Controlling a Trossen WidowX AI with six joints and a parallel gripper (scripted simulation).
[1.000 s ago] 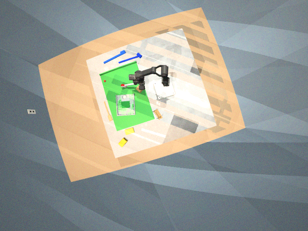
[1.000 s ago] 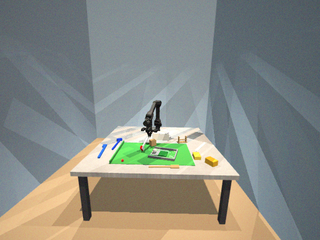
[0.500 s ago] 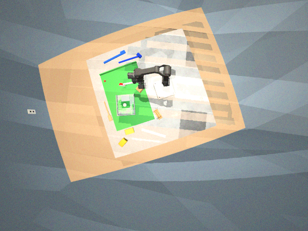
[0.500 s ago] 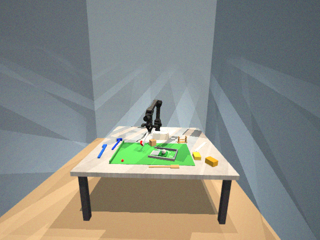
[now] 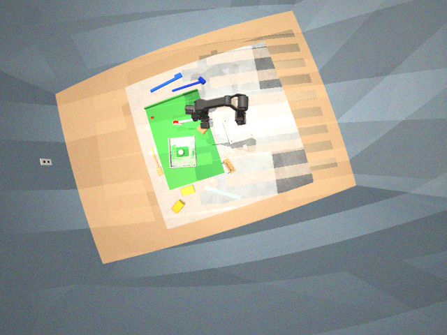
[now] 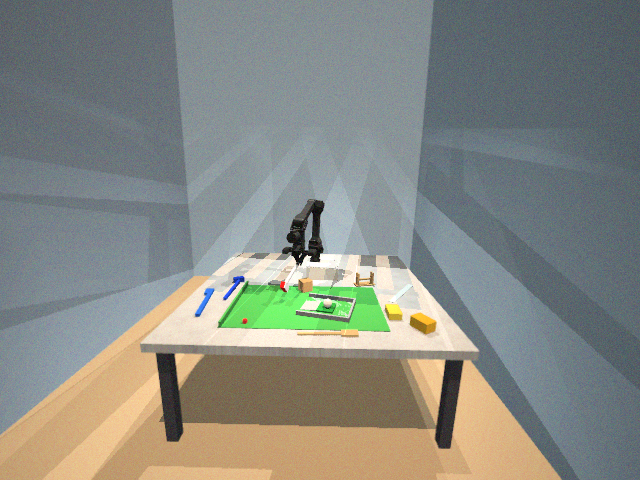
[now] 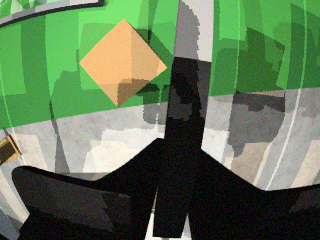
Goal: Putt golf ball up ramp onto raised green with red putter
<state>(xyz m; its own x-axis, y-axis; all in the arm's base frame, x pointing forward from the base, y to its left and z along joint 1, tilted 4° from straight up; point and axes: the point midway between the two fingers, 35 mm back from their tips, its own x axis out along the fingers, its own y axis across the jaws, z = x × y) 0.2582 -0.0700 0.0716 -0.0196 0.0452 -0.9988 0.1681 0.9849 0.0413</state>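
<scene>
My gripper [image 5: 202,120] [image 6: 298,261] [image 7: 172,146] is shut on the red putter's black grip [image 7: 186,90], above the mat's robot-side edge. The pale shaft [image 6: 291,273] [image 7: 196,30] slants down to the red head [image 5: 175,122] [image 6: 283,285], left of the wooden cube in the exterior view. The white golf ball [image 5: 180,152] [image 6: 327,303] sits on the small raised green [image 6: 322,310] inside the grey-railed ramp frame [image 5: 195,158] [image 6: 325,317]. The head is well apart from the ball. The wrist view does not show the head or the ball.
A wooden cube [image 5: 202,130] [image 6: 305,285] [image 7: 117,60] stands near the gripper on the green mat [image 5: 209,167] [image 6: 258,312]. Two blue mallets, a wooden mallet [image 6: 325,333], two yellow blocks, a small wooden stand [image 5: 229,165] [image 6: 364,283] and a pale strip [image 6: 401,293] surround the mat.
</scene>
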